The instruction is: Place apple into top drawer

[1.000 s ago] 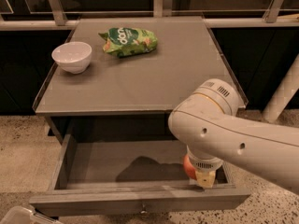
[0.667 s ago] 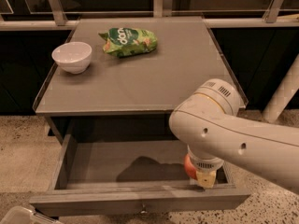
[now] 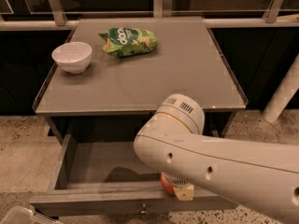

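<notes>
The top drawer (image 3: pixel 93 200) stands pulled out under the table, with a small knob on its front panel. My gripper (image 3: pixel 180 189) reaches down over the drawer's front panel, right of its middle, and is mostly hidden under my white arm (image 3: pixel 210 157). The apple (image 3: pixel 165 183) shows as an orange-red patch right at the gripper, over the drawer's front panel, and the gripper is shut on it. The apple does not touch the drawer floor.
A white bowl (image 3: pixel 72 56) sits at the left of the grey table top (image 3: pixel 187 73). A green snack bag (image 3: pixel 128 41) lies at the back centre. A railing runs behind the table. A pale post (image 3: pixel 282 94) stands at the right.
My arm has moved left and toward the drawer's front. The apple has moved with the gripper the same way. The bowl, the bag and the drawer have not moved.
</notes>
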Robot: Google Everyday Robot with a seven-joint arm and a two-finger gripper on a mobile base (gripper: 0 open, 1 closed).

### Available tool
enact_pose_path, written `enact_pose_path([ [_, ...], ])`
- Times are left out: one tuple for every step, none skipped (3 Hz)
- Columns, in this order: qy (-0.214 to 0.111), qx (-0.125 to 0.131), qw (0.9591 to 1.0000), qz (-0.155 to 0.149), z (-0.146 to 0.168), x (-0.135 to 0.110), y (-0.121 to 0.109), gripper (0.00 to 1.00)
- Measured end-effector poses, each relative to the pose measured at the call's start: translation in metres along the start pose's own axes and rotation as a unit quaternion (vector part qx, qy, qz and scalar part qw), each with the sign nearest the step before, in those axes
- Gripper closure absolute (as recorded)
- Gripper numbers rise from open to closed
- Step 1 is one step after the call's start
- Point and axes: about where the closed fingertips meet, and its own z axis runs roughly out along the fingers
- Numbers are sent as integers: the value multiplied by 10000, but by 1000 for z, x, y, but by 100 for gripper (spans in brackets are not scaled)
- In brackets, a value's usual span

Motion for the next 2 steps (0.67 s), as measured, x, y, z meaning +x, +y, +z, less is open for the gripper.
enact_pose_path([
  [51, 10, 10000, 10, 2, -4, -29, 100],
  [51, 10, 10000, 10, 2, -4, -29, 100],
])
